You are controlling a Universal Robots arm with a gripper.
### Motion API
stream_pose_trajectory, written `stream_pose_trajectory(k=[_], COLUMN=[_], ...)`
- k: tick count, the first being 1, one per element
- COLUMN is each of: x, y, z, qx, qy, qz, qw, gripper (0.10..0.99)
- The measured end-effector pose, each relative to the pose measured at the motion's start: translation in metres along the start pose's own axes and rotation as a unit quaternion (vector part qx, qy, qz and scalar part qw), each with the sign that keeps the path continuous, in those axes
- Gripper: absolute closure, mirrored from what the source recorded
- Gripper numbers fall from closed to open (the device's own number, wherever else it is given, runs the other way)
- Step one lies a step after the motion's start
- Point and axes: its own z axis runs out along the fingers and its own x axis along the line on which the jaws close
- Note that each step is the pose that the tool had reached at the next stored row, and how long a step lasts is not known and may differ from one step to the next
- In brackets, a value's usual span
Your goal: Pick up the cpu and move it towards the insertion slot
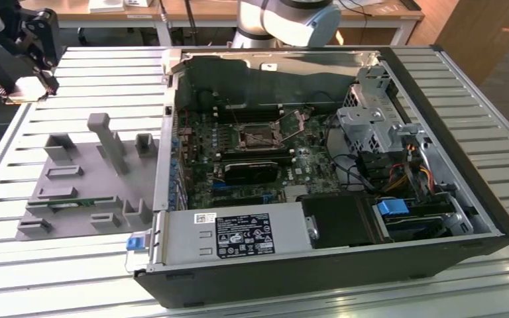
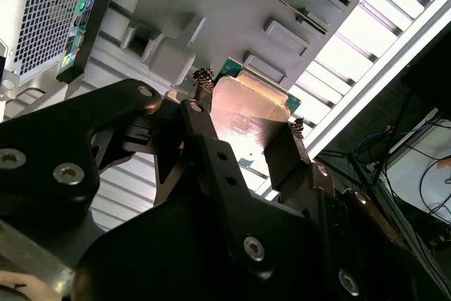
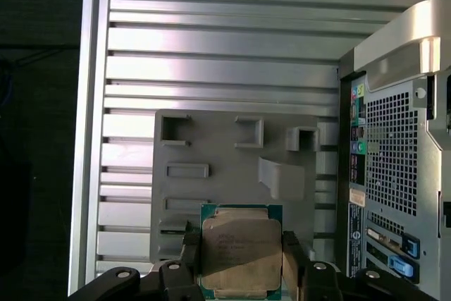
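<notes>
Cpu: a flat, almost square chip [image 3: 242, 248] with its silvery top facing the first wrist camera and a thin green rim around it. It is held in the air, neither in a tray pocket nor in the socket.
Grip: the pincer [image 2: 249, 103] is clamped on the cpu, with one dark finger on each of two opposite edges. This is seen in both wrist views.
Long axis: none to speak of, as the chip is near enough square and sits flat between the fingers.
Beneath the chip: a grey holder tray [image 1: 77, 192] with raised blocks and shallow pockets. The chip looks lifted clear of it, though the gap cannot be judged.
Insertion slot: a square silver frame with a dark centre [image 1: 259, 136], on the motherboard [image 1: 317, 165] inside the open computer case [image 1: 325, 278].
Direction that matters: in the exterior view the pincer hangs far to the exterior view's left, over the far corner of the bench [image 1: 60, 265]. The slot lies well apart from it, toward the exterior view's right and nearer the camera, with the case's side wall between them.
Neighbour: a black rectangular block [image 1: 250, 173] sits just beside the slot on its near side — a different part, not the socket.
Bench: slatted metal, carrying the tray and the case side by side.
Progress, as a judgement: the pick-up looks done, and most of the way to the slot is left.
</notes>
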Motion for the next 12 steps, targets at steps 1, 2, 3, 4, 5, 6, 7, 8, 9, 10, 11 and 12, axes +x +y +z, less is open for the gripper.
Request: stream_pose_trajectory(k=[1, 2, 3, 4, 5, 6, 7, 8, 9, 10, 11, 12], x=[-0.0019, -0.0039, -0.006, -0.0079, -0.0098, -0.0116, -0.0135, -0.0153, -0.017, -0.0188, -0.0206, -0.0225], y=[0.0, -0.0001, -0.0001, -0.0002, -0.0002, -0.0002, -0.0003, -0.0003, -0.0003, -0.0004, -0.0004, -0.0004], z=[0.0, 0.0, 0.0, 0.0001, 0.0001, 0.0001, 0.0002, 0.0002, 0.0002, 0.0002, 0.0002, 0.0003], qx=[0.0, 0.0, 0.0, 0.0, 0.0, 0.0, 0.0, 0.0, 0.0, 0.0, 0.0, 0.0], qy=[0.0, 0.0001, 0.0001, 0.0001, 0.0001, 0.0001, 0.0001, 0.0001, 0.0001, 0.0001, 0.0002, 0.0002], qz=[0.0, 0.0, 0.0, 0.0, 0.0, 0.0, 0.0, 0.0, 0.0, 0.0, 0.0, 0.0], qw=[1.0, 1.0, 1.0, 1.0, 1.0, 1.0, 1.0, 1.0, 1.0, 1.0, 1.0, 1.0], gripper=[0.545, 0.545, 0.545, 0.545, 0.545, 0.545, 0.545, 0.545, 0.545, 0.545, 0.545, 0.545])
